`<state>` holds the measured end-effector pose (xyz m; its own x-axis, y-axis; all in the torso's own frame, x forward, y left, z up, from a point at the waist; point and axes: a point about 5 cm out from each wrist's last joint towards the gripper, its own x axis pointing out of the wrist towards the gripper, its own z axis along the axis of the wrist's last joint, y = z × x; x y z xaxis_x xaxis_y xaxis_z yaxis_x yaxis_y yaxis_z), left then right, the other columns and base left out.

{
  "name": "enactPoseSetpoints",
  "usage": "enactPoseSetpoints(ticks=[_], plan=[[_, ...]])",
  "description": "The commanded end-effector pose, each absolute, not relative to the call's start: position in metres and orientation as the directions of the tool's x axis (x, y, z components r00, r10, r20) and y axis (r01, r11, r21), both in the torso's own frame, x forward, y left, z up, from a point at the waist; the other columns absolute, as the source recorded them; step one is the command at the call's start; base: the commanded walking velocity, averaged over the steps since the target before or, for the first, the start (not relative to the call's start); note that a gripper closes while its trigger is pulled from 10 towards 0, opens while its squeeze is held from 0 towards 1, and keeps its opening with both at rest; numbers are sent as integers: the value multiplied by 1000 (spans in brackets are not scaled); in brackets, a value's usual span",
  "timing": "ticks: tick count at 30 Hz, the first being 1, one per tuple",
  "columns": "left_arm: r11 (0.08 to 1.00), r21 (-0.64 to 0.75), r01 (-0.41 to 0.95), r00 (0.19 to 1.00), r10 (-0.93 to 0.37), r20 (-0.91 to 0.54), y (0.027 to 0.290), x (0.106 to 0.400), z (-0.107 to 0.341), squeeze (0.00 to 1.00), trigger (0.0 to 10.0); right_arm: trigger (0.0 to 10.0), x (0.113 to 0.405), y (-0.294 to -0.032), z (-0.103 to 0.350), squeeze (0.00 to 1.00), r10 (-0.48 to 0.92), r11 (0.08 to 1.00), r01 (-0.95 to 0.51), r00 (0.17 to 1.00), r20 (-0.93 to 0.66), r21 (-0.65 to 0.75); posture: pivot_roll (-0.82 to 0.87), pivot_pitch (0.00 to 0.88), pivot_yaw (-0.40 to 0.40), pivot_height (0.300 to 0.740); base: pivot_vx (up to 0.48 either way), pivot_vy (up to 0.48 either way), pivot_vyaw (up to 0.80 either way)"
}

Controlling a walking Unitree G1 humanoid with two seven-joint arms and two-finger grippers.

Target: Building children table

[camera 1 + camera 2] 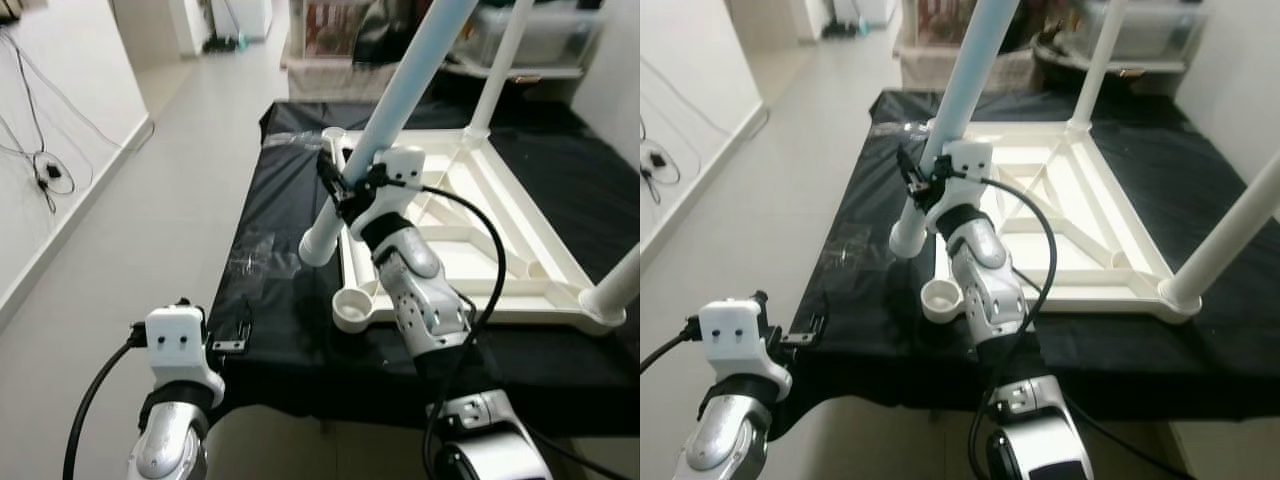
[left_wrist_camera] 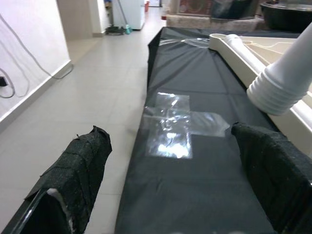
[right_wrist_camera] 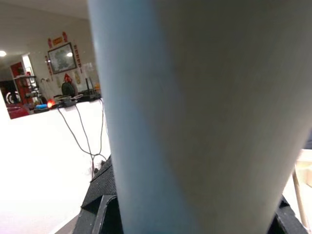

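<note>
A white children's table lies upside down on a black-covered surface. Two legs stand in its corners: one at the far right, one at the near right. My right gripper is shut on a third, pale leg, which it holds tilted. That leg's ribbed lower end hangs over the cloth just beyond the near-left socket. The far-left socket holds nothing. In the right wrist view the leg is close up. My left gripper is open by the cloth's front edge.
A clear plastic film lies flat on the black cloth left of the table. Tiled floor runs along the left, with cables at the white wall. Shelves and storage boxes stand behind.
</note>
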<state>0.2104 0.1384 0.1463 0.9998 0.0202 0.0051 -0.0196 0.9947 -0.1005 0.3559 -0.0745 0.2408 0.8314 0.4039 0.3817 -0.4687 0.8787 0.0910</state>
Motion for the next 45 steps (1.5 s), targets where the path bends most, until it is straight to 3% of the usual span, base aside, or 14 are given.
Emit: enactPoseSetpoints(ticks=[1, 7, 21, 45], plan=[[994, -103, -36, 999, 35, -14, 139, 209, 141, 0, 10000, 10000, 357, -73, 249, 0, 407, 878, -474, 816, 411, 73, 95, 45, -15, 740, 0, 0, 0], [994, -99, -39, 999, 39, -2, 136, 211, 143, 0, 10000, 10000, 359, -76, 249, 0, 403, 881, -468, 821, 406, 73, 62, 44, -41, 740, 0, 0, 0], [996, -77, -33, 999, 34, 15, 139, 212, 146, 0, 10000, 10000, 355, -74, 241, 0, 412, 876, -476, 825, 387, 80, 53, 46, -8, 740, 0, 0, 0], [993, -99, -67, 998, 68, 1, 143, 212, 143, 0, 10000, 10000, 357, -71, 242, 0, 424, 872, -485, 818, 389, 69, 91, 41, -5, 740, 175, -213, 0]])
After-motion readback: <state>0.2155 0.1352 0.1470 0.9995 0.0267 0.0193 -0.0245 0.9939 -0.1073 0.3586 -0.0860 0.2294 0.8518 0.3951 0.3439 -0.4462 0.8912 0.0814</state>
